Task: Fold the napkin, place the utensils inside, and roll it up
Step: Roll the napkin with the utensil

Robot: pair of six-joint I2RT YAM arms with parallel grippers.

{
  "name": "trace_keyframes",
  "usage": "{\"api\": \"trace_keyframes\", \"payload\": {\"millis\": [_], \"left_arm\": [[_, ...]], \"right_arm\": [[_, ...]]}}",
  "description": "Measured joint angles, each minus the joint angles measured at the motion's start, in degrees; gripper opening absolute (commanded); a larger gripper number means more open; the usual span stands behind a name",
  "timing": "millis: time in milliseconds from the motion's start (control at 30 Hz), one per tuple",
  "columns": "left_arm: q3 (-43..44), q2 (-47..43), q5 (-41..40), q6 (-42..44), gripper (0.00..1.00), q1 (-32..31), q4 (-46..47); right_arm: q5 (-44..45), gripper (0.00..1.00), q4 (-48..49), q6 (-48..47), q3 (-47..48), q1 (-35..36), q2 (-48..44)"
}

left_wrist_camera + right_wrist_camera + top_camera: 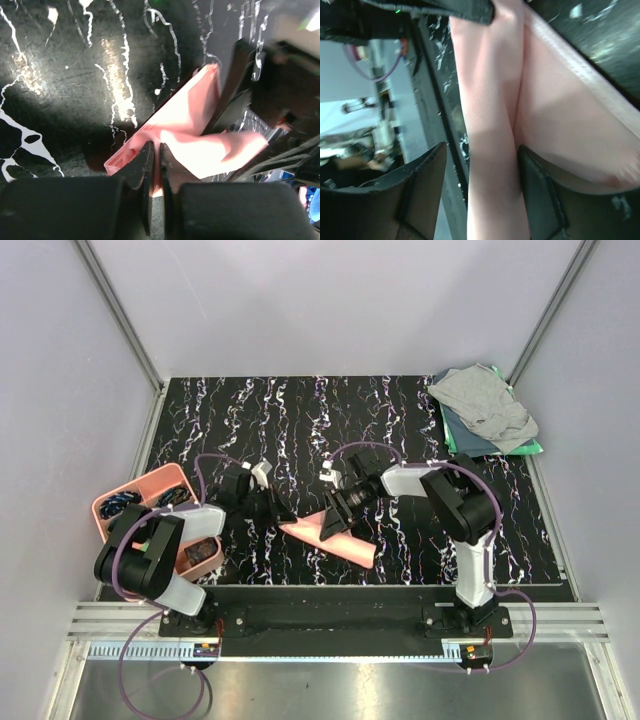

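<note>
where the two arms meet near the middle of the near edge, the table (400,420) is a flat, glossy black slab veined with thin white and lilac streaks. at its far right corner a rumpled grey cloth (485,400) lies heaped on a flatter green cloth (535,448), whose edge peeps out beneath. at the left edge sits a shallow salmon tray (135,486) with rounded corners and dividers; the dark items inside are too small to tell. the napkin (350,548) lies just in from the near edge, about mid-table. it is a plain pink, faintly shiny cloth gathered into a long narrow band with soft rounded folds, slanting toward the near edge as it runs right. the right claw (481,150) stands wide, its matte black fingers (420,190) astride one puffed lengthwise fold, with one finger clear of the cloth. the left claw (155,155) is pinched nearly together, its thin dark tips nipping the napkin's folded edge at the band's left end.
</note>
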Motion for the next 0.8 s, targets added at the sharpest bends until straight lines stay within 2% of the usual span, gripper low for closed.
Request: {"api": "trace_keyframes", "payload": {"millis": [267,433,567,800], "left_arm": [[3.98,2.62,0.0,-0.13,0.0,-0.02,-4.92],[6.29,4.55,0.07,-0.02,0.0,-0.07,-8.0],[7.5,5.7,0.24,-0.02,0.0,-0.07,-9.09],[8.66,6.47,0.66,0.02,0.0,-0.07,-10.56]], "right_arm": [[19.87,0.81,-0.28,0.5,-1.29,1.95,-13.7],[39.28,0.87,1.36,-4.22,-3.87,13.73,-23.15],[51.23,0.87,2.73,-7.98,-6.54,21.73,-23.63],[61.77,0.83,2.82,-12.22,-8.0,23.5,-20.04]]}}
